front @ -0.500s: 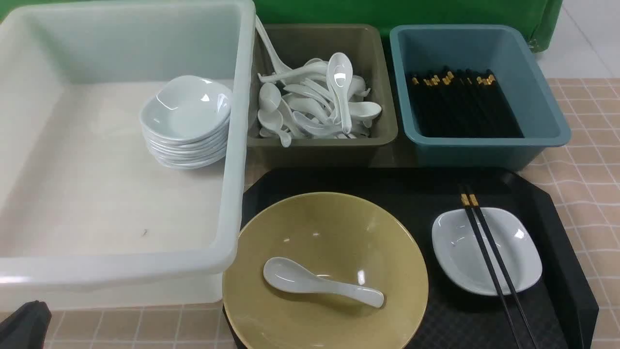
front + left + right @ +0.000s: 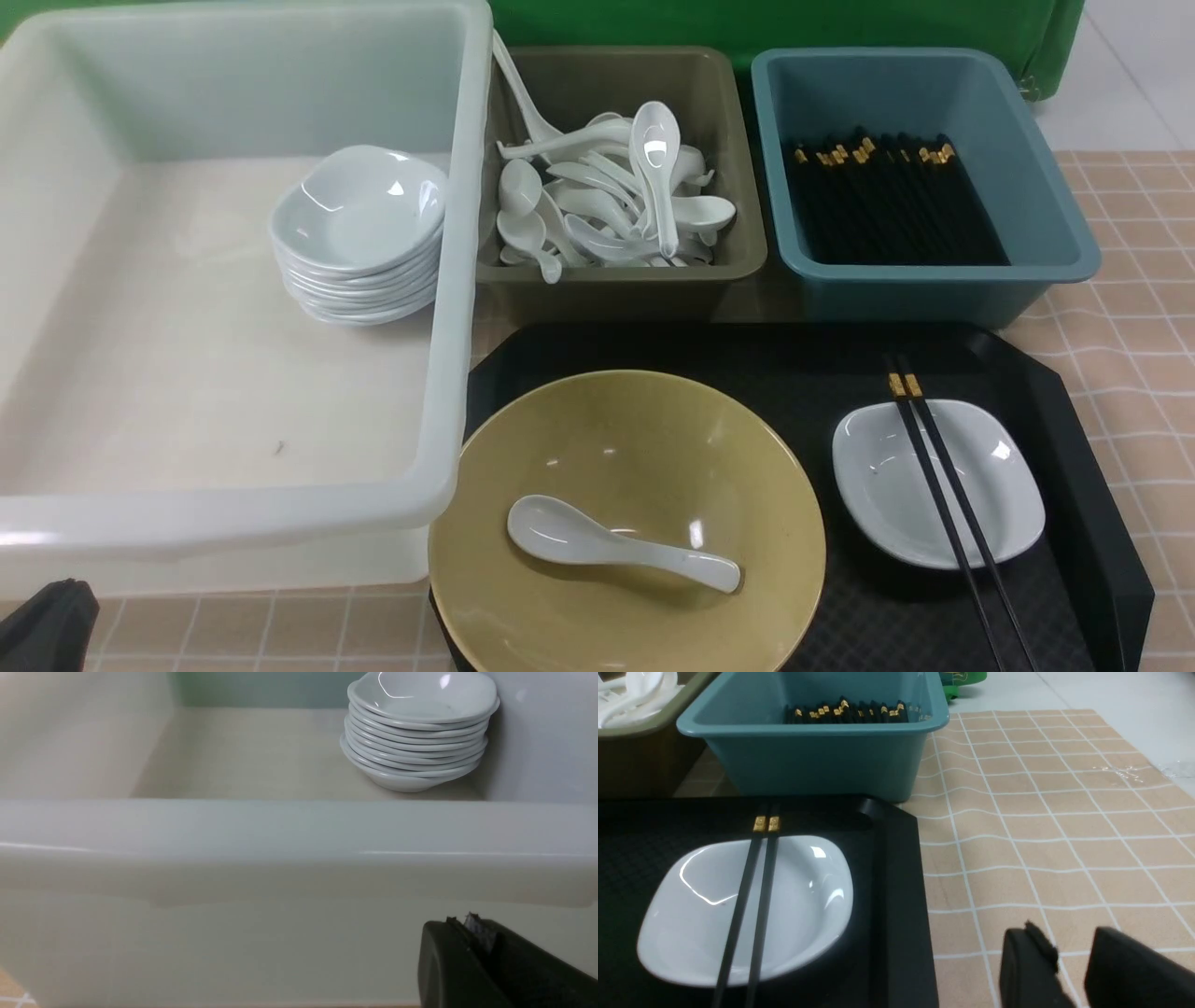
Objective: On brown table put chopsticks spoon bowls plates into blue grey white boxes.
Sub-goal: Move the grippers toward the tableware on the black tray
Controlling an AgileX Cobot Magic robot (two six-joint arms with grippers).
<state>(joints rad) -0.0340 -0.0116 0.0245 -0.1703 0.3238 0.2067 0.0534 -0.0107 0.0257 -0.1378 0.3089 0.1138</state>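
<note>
**On the near tray, one last place setting awaits sorting**

On the black tray (image 2: 812, 355) at the near side of the brown table (image 2: 1130, 280), a pair of chopsticks (image 2: 948, 495) lies side by side across a small white plate (image 2: 1004, 485) at right. A white spoon (image 2: 616, 546) rests inside the wide yellow bowl (image 2: 653, 439) to its left. Beyond them, the blue box (image 2: 934, 280) at far right holds a bed of matching sticks (image 2: 896, 205), and the grey box (image 2: 616, 271) a heap of spoons (image 2: 607, 205). The big white tub (image 2: 457, 280) at left holds a stack of plates (image 2: 359, 233). The right gripper (image 2: 1071, 942) hovers over bare table just right of the tray, its jaws partly apart and empty. The left gripper (image 2: 467, 926) sits low outside the tub's near wall, closed on nothing.

The chopsticks look light, stiff and glossy, likely to roll or splay if nipped off-centre. Since they bridge the dish, the span over its hollow seems the best place to close on both at once. The plate, spoon and bowl appear to be glazed ware: hard, slick and breakable. A rim pinch would suit the plate, and the spoon offers its handle. The bowl, judged the heaviest piece, probably needs a firm hold on its lip and a gentle set-down.
</note>
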